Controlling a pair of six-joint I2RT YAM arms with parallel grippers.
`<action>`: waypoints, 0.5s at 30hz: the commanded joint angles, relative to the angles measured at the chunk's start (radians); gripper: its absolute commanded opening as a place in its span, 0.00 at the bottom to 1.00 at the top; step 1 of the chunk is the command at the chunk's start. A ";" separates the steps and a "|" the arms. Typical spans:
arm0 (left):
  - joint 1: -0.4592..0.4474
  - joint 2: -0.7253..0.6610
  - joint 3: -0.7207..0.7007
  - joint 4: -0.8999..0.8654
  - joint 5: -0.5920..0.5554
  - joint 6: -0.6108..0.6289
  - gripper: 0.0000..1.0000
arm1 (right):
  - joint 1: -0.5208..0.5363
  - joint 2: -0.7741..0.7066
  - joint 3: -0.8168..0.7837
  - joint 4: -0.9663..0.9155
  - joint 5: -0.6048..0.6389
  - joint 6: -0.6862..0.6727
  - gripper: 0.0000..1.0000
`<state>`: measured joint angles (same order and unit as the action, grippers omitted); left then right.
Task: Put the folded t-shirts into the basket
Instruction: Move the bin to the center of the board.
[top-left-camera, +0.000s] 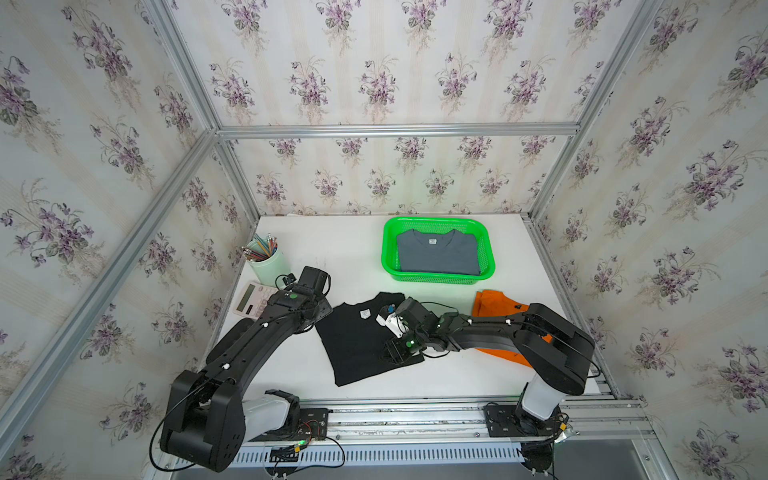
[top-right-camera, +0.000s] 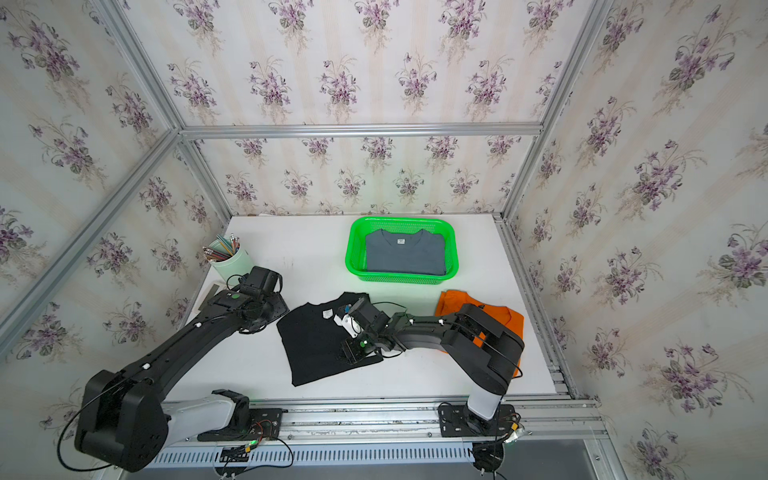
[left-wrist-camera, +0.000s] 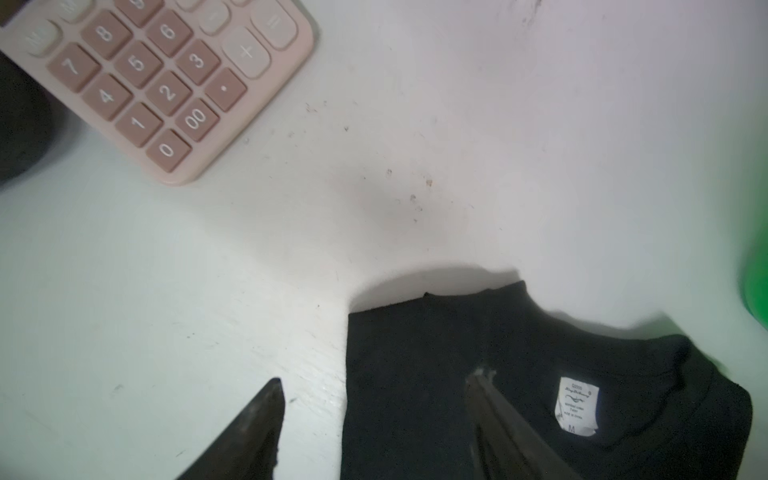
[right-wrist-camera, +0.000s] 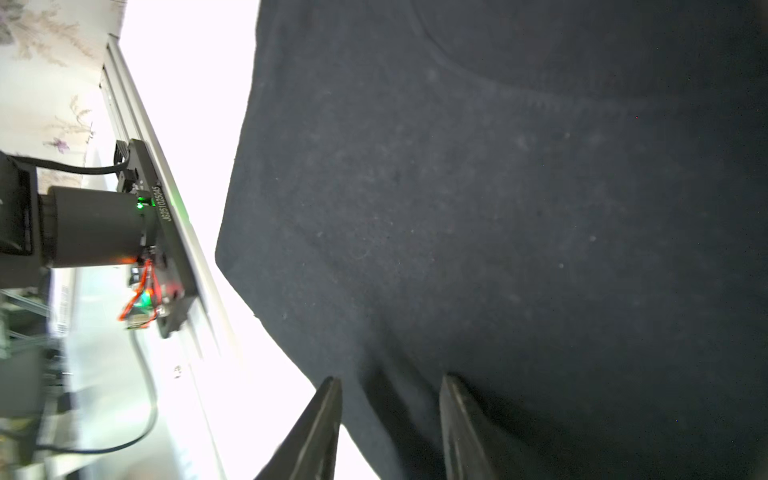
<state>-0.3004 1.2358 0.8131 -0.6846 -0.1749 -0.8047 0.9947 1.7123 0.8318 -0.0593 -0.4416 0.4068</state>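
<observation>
The slate-grey tee (top-left-camera: 438, 253) lies flat inside the green basket (top-left-camera: 385, 253) at the back of the white table (top-left-camera: 332, 249), so one of three is done. The orange tee (top-left-camera: 492, 305) waits on the table near the basket's front right corner, partly hidden under the right arm. The black tee (top-left-camera: 357, 345) lies folded in the middle of the table with an arm at each side. That looks like a two-handed lift meant to keep the fold from sagging or opening. The left gripper (left-wrist-camera: 376, 380) hovers at the collar-end corner, near the white neck label (left-wrist-camera: 577, 405) and clear of the pink calculator (left-wrist-camera: 158, 83). Its jaws are spread wide and straddle the cloth's side edge: one finger (left-wrist-camera: 266, 411) is over bare table just beside the tee, the other (left-wrist-camera: 494, 411) over the fabric, and nothing is pinched. The right gripper (right-wrist-camera: 390, 380) is at the front hem, toward its right end. Its jaws are only part-way apart, one finger at the hem and one over the cloth, which creases slightly between them. The gap shows no firm pinch, so I judge both edges not yet gripped.
</observation>
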 joint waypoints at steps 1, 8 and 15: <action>0.001 -0.002 -0.004 -0.002 0.069 0.060 0.71 | 0.013 -0.053 -0.016 -0.325 -0.038 0.143 0.46; 0.001 -0.048 -0.023 -0.028 0.149 0.130 0.72 | -0.054 -0.173 0.102 -0.341 -0.085 0.153 0.49; 0.001 -0.079 -0.105 0.075 0.335 0.183 0.69 | -0.253 -0.174 0.112 -0.278 0.071 0.113 0.51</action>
<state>-0.3000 1.1656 0.7292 -0.6640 0.0612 -0.6556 0.7864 1.5173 0.9325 -0.3283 -0.4683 0.5686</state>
